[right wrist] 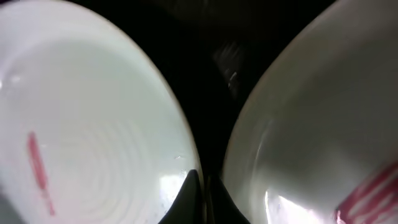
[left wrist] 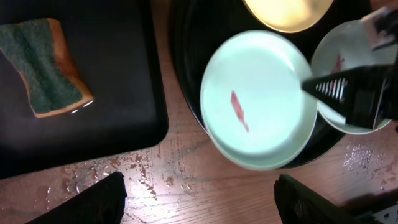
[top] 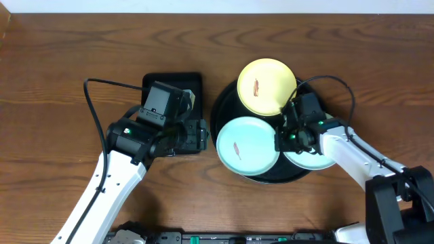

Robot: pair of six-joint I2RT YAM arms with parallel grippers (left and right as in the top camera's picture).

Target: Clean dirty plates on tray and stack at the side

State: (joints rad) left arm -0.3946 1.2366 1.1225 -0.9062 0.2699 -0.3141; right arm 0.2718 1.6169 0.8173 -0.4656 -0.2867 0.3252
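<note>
On the round tray (top: 222, 108) lie the yellow plate (top: 266, 85), far, the left mint plate (top: 245, 146), near, and the right mint plate (left wrist: 341, 46). The right tool (right wrist: 200, 196), fingers together, sits in the gap between the mint plates; the left tool (left wrist: 199, 202) hangs spread above the counter (left wrist: 186, 168).

surface: brown wood table (top: 54, 81) | on it: round black tray (top: 224, 108), rectangular black tray (top: 193, 83)

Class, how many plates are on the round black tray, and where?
3. The yellow plate lies at the far side of the tray, the left mint plate at the near left, the right mint plate at the right, partly under the right arm. No others show.
</note>
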